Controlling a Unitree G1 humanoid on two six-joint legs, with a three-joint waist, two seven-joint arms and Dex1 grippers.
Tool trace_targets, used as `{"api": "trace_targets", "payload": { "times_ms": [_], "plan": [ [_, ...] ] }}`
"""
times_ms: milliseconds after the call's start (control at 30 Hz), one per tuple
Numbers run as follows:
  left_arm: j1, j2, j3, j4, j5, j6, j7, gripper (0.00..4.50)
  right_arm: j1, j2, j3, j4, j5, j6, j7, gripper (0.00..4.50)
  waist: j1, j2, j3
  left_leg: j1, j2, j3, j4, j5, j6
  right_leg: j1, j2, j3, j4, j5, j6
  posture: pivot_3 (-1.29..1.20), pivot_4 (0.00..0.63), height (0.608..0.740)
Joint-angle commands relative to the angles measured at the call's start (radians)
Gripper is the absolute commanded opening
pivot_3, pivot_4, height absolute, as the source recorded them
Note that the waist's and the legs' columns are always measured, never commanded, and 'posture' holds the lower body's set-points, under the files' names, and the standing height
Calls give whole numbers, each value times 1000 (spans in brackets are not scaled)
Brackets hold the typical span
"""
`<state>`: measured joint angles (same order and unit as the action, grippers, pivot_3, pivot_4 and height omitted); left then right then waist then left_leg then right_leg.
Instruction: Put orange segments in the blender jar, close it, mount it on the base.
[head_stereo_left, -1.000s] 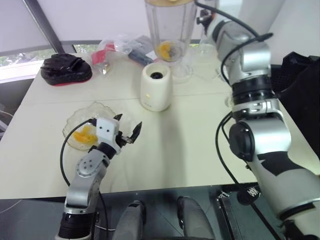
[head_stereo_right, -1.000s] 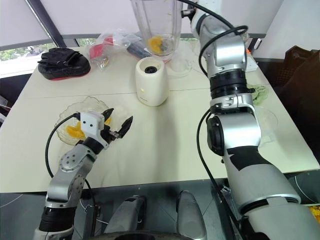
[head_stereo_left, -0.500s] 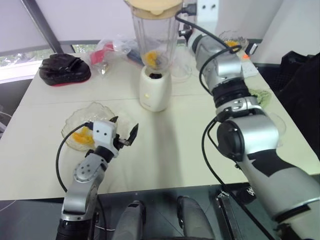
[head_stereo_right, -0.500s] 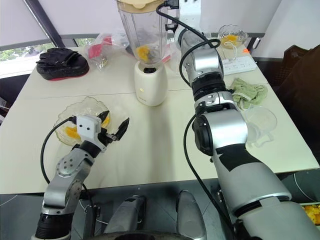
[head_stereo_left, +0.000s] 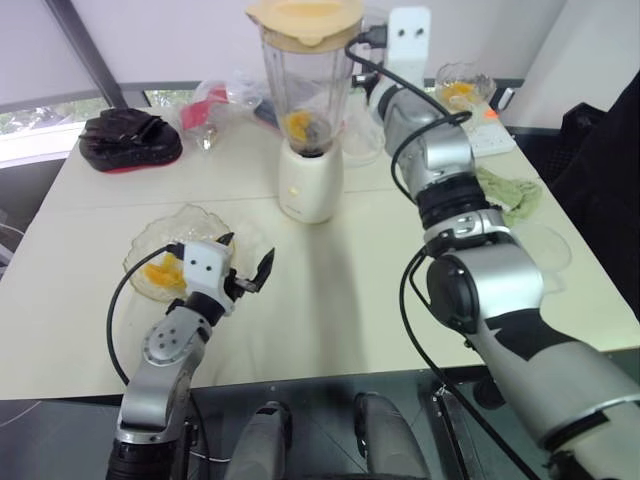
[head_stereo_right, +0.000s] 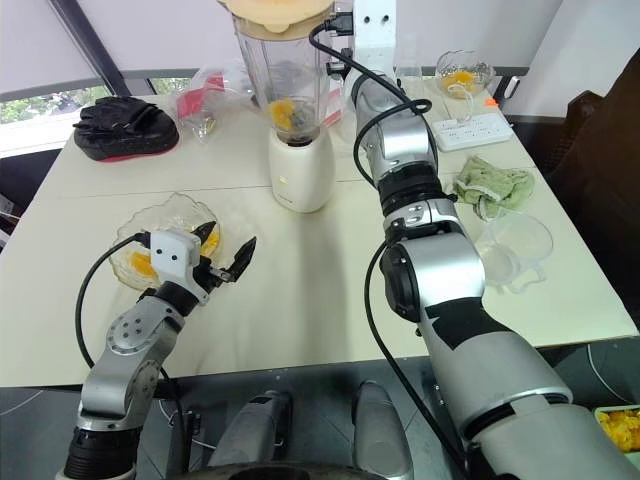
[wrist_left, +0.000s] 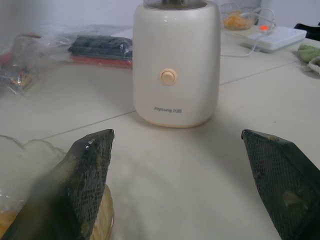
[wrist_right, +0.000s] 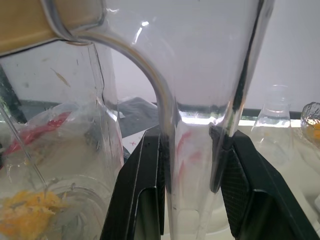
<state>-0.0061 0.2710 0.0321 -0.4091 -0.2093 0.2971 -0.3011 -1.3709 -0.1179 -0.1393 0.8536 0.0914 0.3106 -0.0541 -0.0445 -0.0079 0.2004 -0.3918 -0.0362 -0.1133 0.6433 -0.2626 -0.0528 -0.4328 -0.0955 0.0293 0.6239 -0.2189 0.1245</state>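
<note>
— Sitting on the base now, the lidded blender jar?
— Not yet, orange segments inside. Right gripper pinches its handle; left gripper hangs spread wide beside the glass dish.

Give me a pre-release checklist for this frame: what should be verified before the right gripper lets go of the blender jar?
1. Blender jar over the base: ok, it is held just above it.
2. Jar locked into the socket: cannot tell, the joint is not visible closely.
3. Lid on the jar: ok, the cream-yellow lid covers the mouth.
4. Orange segments inside: ok, they lie at the jar's bottom.
5. Right gripper grip: ok, its fingers clamp the jar's clear handle.
6. Left gripper clear of the base: ok, open and near the glass dish.
</note>
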Motion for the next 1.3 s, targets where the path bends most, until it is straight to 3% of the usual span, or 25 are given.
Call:
{"api": "trace_targets", "payload": {
  "times_ms": [33, 267, 633, 833, 967, 1133, 1300],
  "plan": [
    [-16, 3, 13, -29, -3, -12, 1, 4240, 30, 8, 14, -140, -1, 59, -5, 895, 0, 0, 0, 0, 0, 0, 0, 0, 0, 0, 0, 0, 1, 0, 0, 0, 150, 740],
    [-25, -1, 2, -14, -2, -17, -4, 4240, 99, 14, 22, -250, -3, 133, -16, 895, 1, 0, 0, 0, 0, 0, 2, 0, 0, -1, 0, 0, 3, 0, 0, 0, 150, 740],
    [-43, 3, 1, 2, -2, -17, -13, 4240, 143, 21, 26, -224, -1, 117, 3, 895, 0, 0, 0, 0, 0, -1, 2, 0, 0, -1, 0, 0, 4, 0, 0, 0, 150, 740],
    [-39, -1, -1, -4, 1, -17, -11, 4288, 147, 20, 35, -201, -11, 90, 20, 3657, 0, 0, 0, 1, 0, -1, 2, 0, 0, -1, 0, 0, 5, 0, 0, 0, 150, 740],
    [-35, -1, 4, -14, -9, -12, -13, 4288, 200, 11, 48, -259, -14, 101, 43, 3657, 0, 0, 0, 1, 0, -1, 2, 0, 0, -1, 0, 0, 5, 0, 0, 0, 150, 740],
    [-43, 8, 16, -35, -33, 6, -22, 4288, 358, -20, 67, -486, 6, 169, 118, 3657, 2, 0, 0, 0, 0, -1, 2, 0, 0, 0, 0, 0, 5, 0, 0, 0, 150, 740],
    [-48, 36, 51, -76, -74, 51, -39, 4288, 576, -138, 90, -822, 91, 247, 339, 3657, 4, 0, 0, 0, 0, -1, 3, 0, 0, 0, 0, 0, 5, 0, 0, 0, 150, 740]
  ]
}}
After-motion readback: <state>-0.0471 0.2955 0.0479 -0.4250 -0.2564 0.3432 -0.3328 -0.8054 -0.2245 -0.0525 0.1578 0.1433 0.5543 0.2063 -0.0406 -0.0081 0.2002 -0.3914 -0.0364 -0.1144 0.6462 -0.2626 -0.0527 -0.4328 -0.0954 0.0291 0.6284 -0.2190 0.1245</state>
